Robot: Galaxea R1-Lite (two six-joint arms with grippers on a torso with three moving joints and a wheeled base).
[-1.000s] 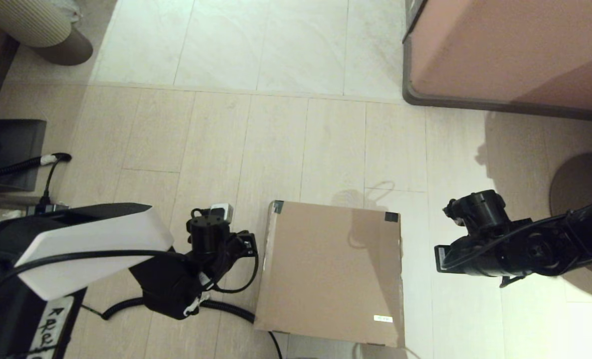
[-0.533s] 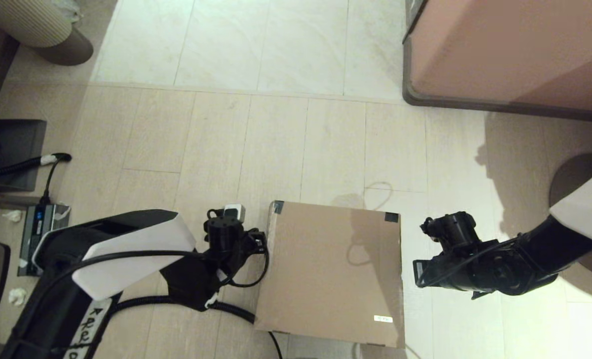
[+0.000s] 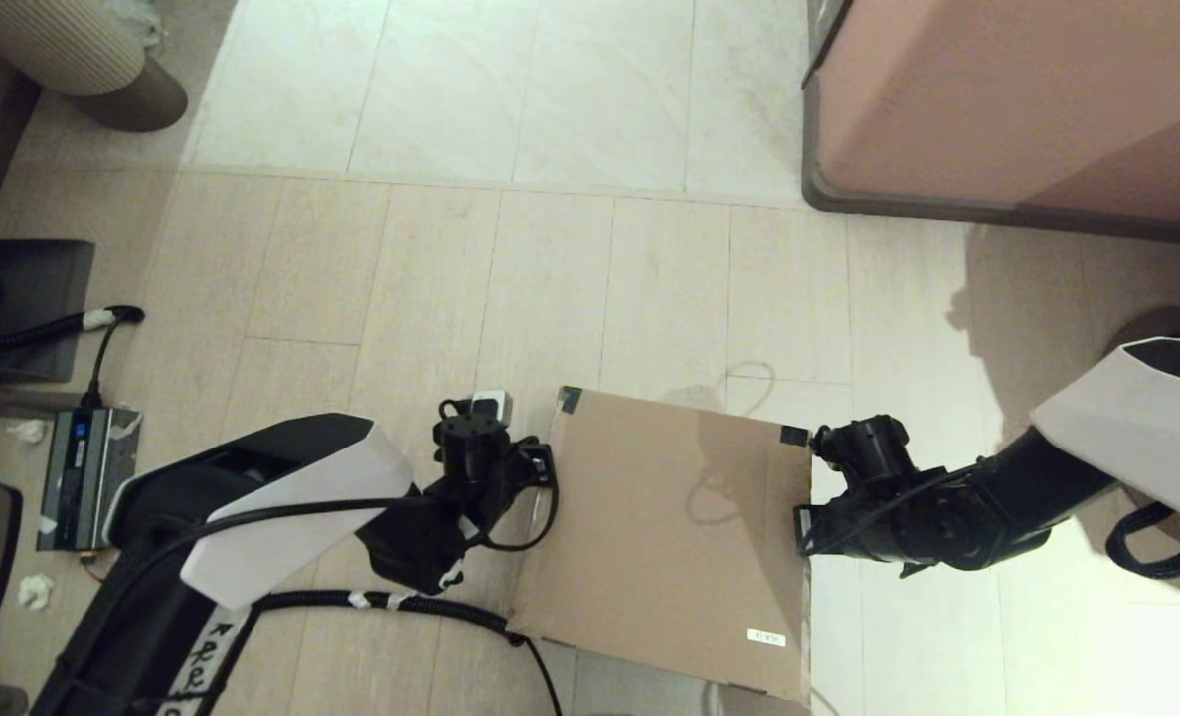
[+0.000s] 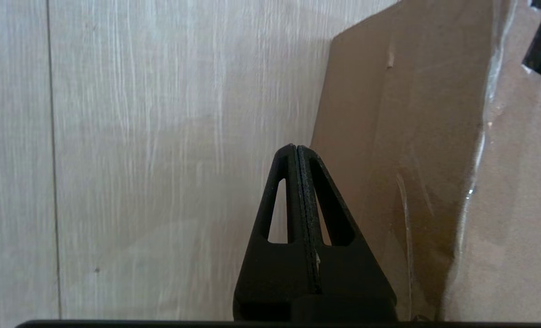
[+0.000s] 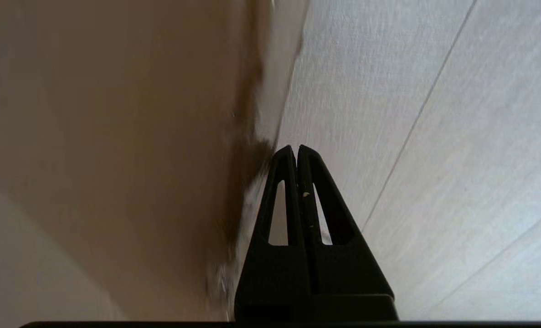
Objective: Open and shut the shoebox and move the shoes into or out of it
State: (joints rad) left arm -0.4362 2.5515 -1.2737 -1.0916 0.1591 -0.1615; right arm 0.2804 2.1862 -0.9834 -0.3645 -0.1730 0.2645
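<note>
Two closed grippers flank the shoebox (image 3: 664,542), one at each side wall.

Both sets of fingers are pressed together with nothing between them, which suits pushing or prying rather than grasping. The left gripper (image 4: 296,150) points down along the box's left wall beside the wooden floor (image 3: 371,298), and the right gripper (image 5: 295,149) sits just beside the right wall, close under the lid edge near the far taped corner (image 3: 794,436). Bracketing the box this way looks meant to steady it or get under the lid from both sides. The shoebox sits on the floor in front of the robot with its lid down, skewed slightly; the shoes are not visible, presumably inside. A pinkish cabinet (image 3: 1027,99) stands well apart, far right.
</note>
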